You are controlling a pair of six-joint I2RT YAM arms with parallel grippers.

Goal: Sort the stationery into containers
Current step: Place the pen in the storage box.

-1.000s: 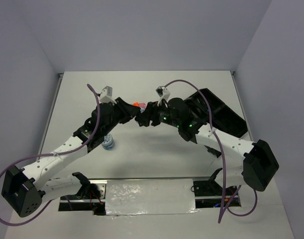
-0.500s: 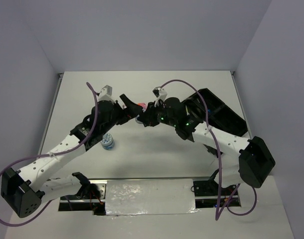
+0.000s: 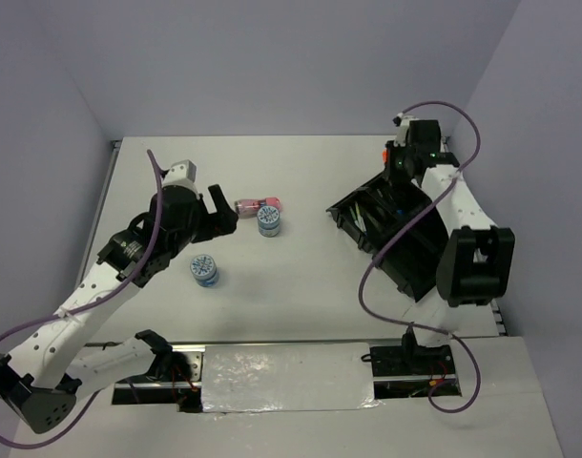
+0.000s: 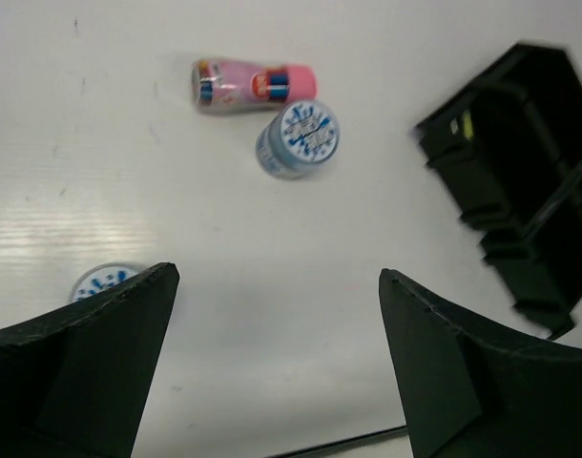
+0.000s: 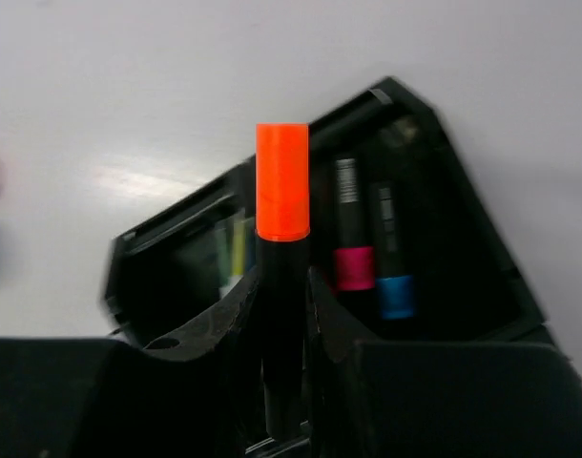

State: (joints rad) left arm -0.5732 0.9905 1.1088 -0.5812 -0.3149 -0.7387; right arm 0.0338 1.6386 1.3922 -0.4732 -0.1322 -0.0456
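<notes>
One short black marker with an orange cap was pinched in the right claw, above the far end of the black plastic organiser tray. The left claw was spread wide over the white desk, near the pink tube and two round blue-white discs.

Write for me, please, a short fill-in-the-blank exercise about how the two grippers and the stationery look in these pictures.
1. The right gripper is shut on a black marker whose cap is ____.
2. The left gripper is not shut but ____, and it holds nothing.
3. The tube lying beside a blue-white disc is coloured ____.
4. In the black tray, next to the pink-banded marker lies another marker with a band coloured ____.

Missing words: orange; open; pink; blue.
</notes>
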